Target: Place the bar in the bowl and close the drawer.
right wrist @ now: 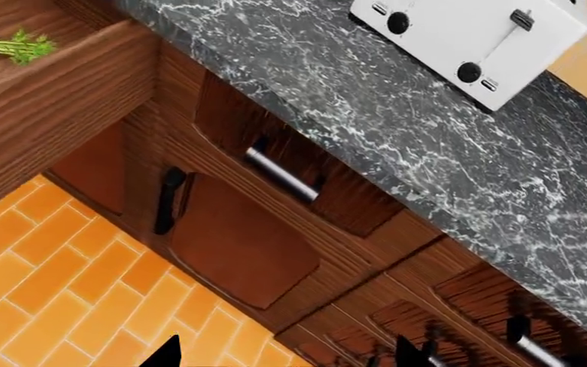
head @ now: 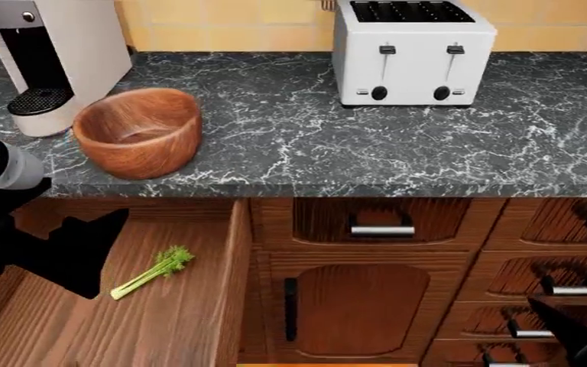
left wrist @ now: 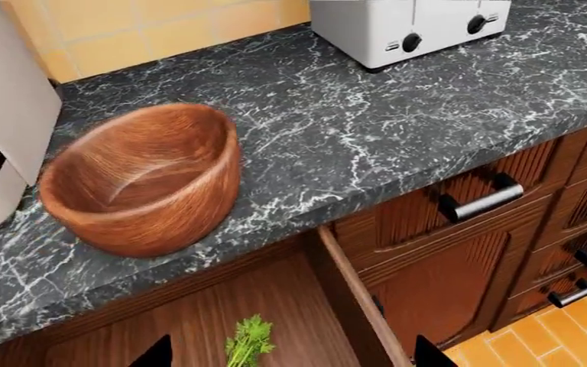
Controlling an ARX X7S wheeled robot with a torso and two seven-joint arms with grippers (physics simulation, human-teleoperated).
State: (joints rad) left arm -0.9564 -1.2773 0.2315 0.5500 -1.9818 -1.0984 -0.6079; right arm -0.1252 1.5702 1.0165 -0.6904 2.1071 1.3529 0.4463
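Reddish-brown wood grain fills the near part of the head view: the drawer (head: 186, 321) stands pulled out below the counter, and on its floor lies a green celery stalk (head: 152, 272), leafy end toward the counter. The bar shows in none of the three views. The left gripper (head: 69, 252) hangs over the left part of the open drawer, a dark shape whose fingertips frame the celery in its wrist view, spread apart with nothing between them. The right gripper (head: 579, 336) sits low at the far right before the small drawers with silver handles (head: 381, 229); its two tips are set apart over the orange tiled floor (right wrist: 49, 260) (nothing held there either).

Farther back, on the black marbled counter (head: 304, 145), the bowl (head: 138, 131) stands near the front edge, above the middle of the drawer's back, glossy wood and empty. Just beside it to the left is a white coffee machine (head: 54, 46). A white four-slot toaster (head: 413, 52) stands well apart to the right against the yellow tiled wall (head: 222, 23). No readable lettering shows on any appliance.
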